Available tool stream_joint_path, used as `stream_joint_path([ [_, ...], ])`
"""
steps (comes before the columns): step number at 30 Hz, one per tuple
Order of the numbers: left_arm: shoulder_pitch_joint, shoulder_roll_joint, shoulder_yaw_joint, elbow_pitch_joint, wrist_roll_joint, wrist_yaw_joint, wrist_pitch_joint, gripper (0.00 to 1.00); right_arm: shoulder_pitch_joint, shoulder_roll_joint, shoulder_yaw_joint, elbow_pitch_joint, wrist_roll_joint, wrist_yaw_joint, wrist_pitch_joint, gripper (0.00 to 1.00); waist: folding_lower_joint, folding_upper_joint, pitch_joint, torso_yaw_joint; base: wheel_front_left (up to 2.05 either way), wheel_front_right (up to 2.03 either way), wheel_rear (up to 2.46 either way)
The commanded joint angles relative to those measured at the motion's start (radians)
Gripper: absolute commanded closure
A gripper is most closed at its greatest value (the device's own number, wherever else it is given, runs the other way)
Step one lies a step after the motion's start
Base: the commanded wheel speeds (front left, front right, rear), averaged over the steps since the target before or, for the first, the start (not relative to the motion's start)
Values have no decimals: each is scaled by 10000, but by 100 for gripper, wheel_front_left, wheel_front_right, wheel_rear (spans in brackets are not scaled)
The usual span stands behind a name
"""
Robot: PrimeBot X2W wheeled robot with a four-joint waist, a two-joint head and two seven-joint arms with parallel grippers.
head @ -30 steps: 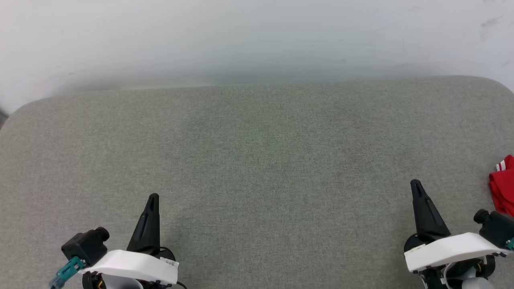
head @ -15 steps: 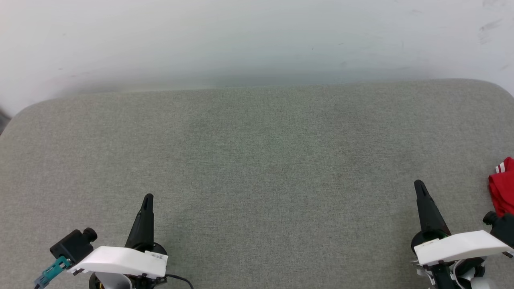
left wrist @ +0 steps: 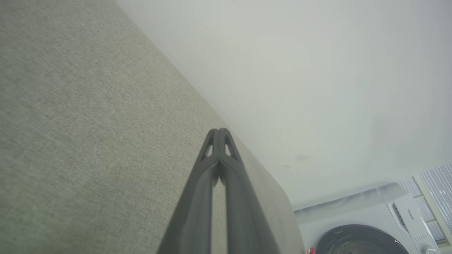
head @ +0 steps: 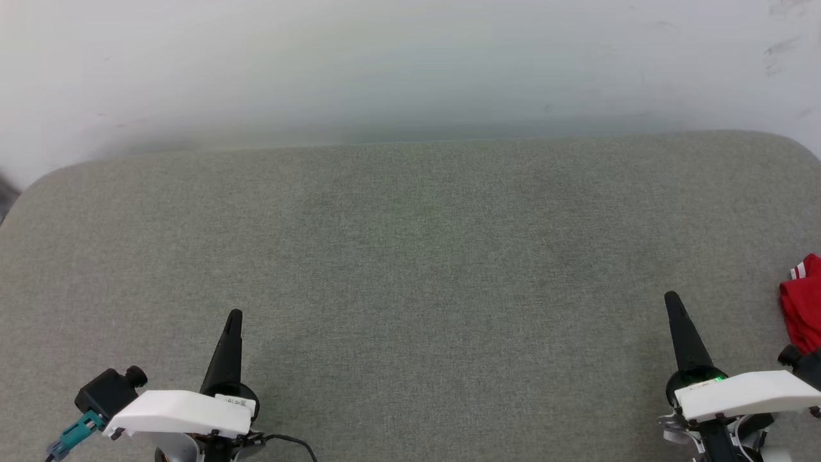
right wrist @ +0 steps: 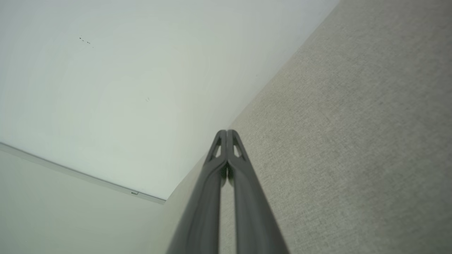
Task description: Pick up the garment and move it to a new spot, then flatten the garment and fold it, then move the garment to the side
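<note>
Head view shows jaws clenched on nothing at both the left gripper [head: 235, 316] and the right gripper [head: 671, 299], parked low over the near side of the grey tabletop [head: 410, 256], probably a rest pose after the work, while the garment [head: 802, 311] lies folded at the far right, nearest the right gripper, already moved to the side.

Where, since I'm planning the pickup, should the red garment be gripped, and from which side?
Probably nowhere: the garment is already folded and set aside, so no pickup is due. Only its left part is in view, near the right gripper. The rest is cut off.
</note>
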Motion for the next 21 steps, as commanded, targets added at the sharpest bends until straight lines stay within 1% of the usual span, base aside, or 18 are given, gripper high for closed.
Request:
stream_joint_path([
  [1,-218,31,60,-47,-266,-56,67,100,-272,-89,-43,-38,292,0,55,100,0,0,-8,2,0,0,0],
  [21,-373,22,262,249,-2318,-70,618,100,-336,-86,-206,219,2342,-1,481,100,0,0,-138,30,0,0,0],
])
